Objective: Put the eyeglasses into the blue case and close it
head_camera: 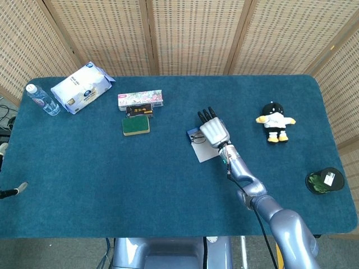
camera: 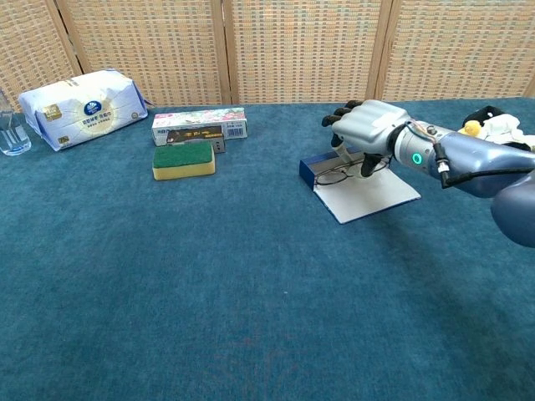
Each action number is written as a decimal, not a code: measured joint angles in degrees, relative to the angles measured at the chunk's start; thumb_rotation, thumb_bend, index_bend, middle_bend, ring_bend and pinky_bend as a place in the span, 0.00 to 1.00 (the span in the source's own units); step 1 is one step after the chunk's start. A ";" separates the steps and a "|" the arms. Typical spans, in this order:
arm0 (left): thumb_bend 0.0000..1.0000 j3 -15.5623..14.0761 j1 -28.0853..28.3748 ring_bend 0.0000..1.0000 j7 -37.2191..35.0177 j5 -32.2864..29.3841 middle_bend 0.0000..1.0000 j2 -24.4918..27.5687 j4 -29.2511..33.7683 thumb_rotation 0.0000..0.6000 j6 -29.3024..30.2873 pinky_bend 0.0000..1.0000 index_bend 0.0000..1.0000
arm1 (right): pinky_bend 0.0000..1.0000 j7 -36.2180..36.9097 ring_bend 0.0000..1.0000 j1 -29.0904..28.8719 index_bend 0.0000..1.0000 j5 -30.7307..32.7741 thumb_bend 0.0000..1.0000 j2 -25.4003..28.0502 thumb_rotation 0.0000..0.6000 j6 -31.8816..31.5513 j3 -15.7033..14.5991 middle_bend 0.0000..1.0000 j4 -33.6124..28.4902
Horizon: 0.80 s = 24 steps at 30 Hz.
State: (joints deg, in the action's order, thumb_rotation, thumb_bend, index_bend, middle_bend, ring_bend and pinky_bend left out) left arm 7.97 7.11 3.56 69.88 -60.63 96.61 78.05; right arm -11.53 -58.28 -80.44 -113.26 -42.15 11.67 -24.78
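The blue case lies open right of the table's middle, its white inner flap spread flat toward me. In the head view the case shows just left of my right hand. The thin dark-framed eyeglasses sit at the case's blue wall, one lens poking out under my right hand. That hand arches over them palm down and holds them between thumb and fingers. In the head view only a bit of the eyeglasses shows beside the hand. Part of my left hand shows at the left edge of the head view.
A green and yellow sponge and a flowered box lie left of the case. A tissue pack and a water bottle stand far left. A plush toy sits at the right, a dark pot near the right edge.
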 measured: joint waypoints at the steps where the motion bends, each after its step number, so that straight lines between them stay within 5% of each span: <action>1: 0.00 0.01 0.05 0.00 -0.04 -0.10 0.00 0.02 -0.02 1.00 -0.13 0.00 0.00 | 0.00 0.00 0.00 -0.19 0.61 0.02 0.52 -0.22 1.00 0.07 -0.02 0.08 0.36; 4: 0.00 0.01 0.13 0.00 -0.13 -0.17 0.00 0.08 -0.07 1.00 -0.23 0.00 0.00 | 0.00 -0.31 0.00 -0.90 0.61 0.11 0.51 -0.91 1.00 0.59 -0.09 0.08 1.70; 7: 0.00 0.00 0.14 0.00 -0.23 -0.25 0.00 0.14 -0.08 1.00 -0.26 0.00 0.00 | 0.00 -0.78 0.00 -1.85 0.58 0.51 0.39 -1.72 1.00 1.17 0.17 0.08 3.16; 10: 0.00 0.04 0.17 0.00 -0.32 -0.42 0.00 0.16 -0.17 1.00 -0.31 0.00 0.00 | 0.00 -1.67 0.00 -2.59 0.39 0.97 0.18 -2.40 1.00 1.29 0.57 0.07 4.50; 17: 0.00 -0.03 0.29 0.00 -0.56 -0.61 0.00 0.31 -0.20 1.00 -0.62 0.00 0.00 | 0.00 -4.79 0.00 -3.32 0.11 3.99 0.05 -4.08 1.00 1.17 2.85 0.02 6.43; 21: 0.00 -0.11 0.34 0.00 -0.68 -0.63 0.00 0.36 -0.21 1.00 -0.77 0.00 0.00 | 0.00 -5.09 0.00 -3.15 0.10 4.43 0.08 -3.69 1.00 0.25 3.21 0.01 5.17; 24: 0.00 -0.12 0.36 0.00 -0.75 -0.65 0.00 0.40 -0.18 1.00 -0.80 0.00 0.00 | 0.00 -5.86 0.00 -2.98 0.10 4.58 0.24 -3.03 1.00 -0.58 3.29 0.01 4.01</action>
State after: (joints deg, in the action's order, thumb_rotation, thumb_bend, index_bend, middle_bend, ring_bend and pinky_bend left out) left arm 7.85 7.47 2.81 69.24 -60.23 96.43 77.26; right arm -17.39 -61.26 -75.86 -116.29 -42.73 14.96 -20.77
